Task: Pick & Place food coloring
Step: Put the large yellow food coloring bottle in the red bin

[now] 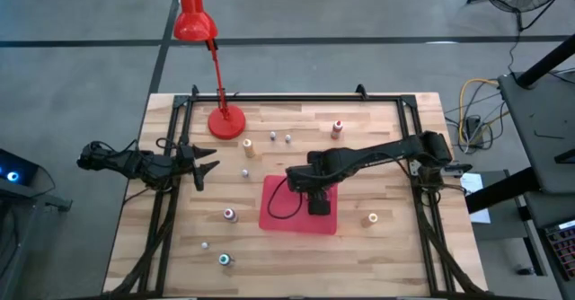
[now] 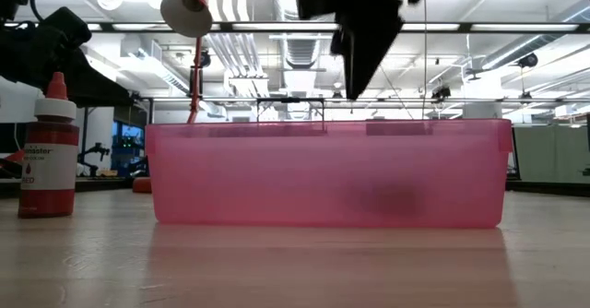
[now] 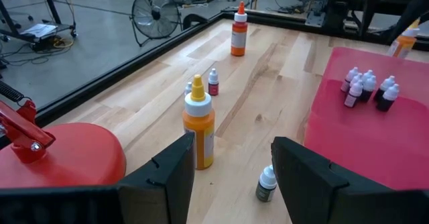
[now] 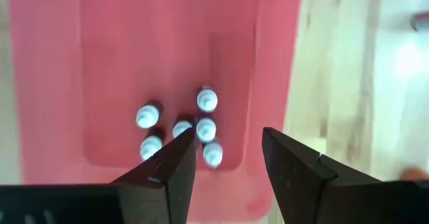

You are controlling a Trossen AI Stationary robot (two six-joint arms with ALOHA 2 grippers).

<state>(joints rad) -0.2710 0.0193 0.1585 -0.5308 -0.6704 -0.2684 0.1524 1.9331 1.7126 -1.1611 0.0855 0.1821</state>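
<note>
1 pink tray [image 1: 278, 217] with 7 white-capped mini bottles [image 4: 206, 129] inside; high view shows about 9 more bottles [image 1: 248, 146] loose on the table, 1 red lamp [image 1: 225, 120], 2 arms

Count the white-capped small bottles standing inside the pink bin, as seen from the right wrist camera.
6, clustered together in one corner of the bin: one, one, one, one, one, one. The right arm's fingers may hide more.

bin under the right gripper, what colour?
Translucent pink bin; the low view shows it best.
</note>
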